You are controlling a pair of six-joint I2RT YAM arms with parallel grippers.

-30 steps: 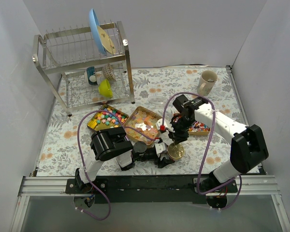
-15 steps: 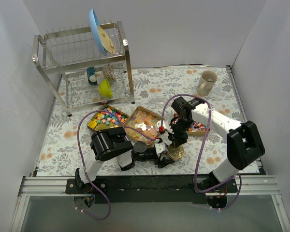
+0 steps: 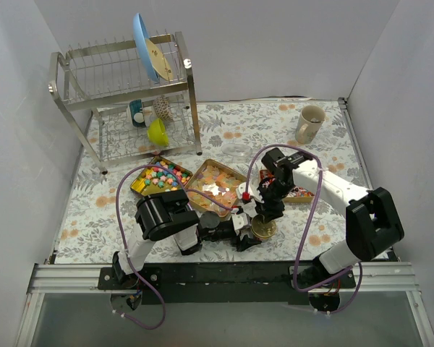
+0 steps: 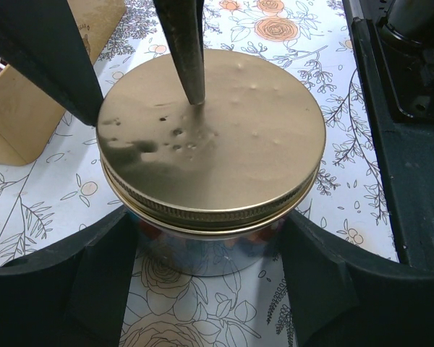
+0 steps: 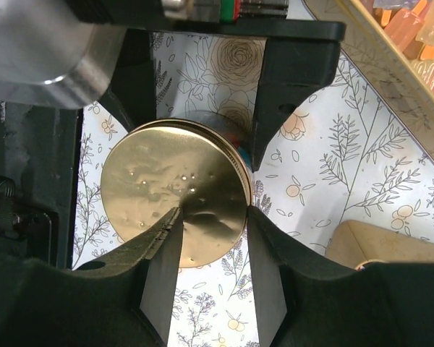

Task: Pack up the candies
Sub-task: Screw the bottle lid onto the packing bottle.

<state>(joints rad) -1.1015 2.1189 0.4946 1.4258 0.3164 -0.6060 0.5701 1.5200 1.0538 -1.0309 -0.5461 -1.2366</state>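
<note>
we are clamping the gold-lidded jar (image 4: 202,256) in our left gripper (image 4: 211,238); our right gripper (image 5: 213,217), fingers spread, is hanging straight above its lid (image 5: 159,173).

Table (image 3: 231,134) layout
Dish rack (image 3: 126,101) at far left corner, mug (image 3: 310,123) far right; candies (image 3: 163,176) in trays (image 5: 369,54) mid-table, jar (image 4: 213,137) before them.
</note>
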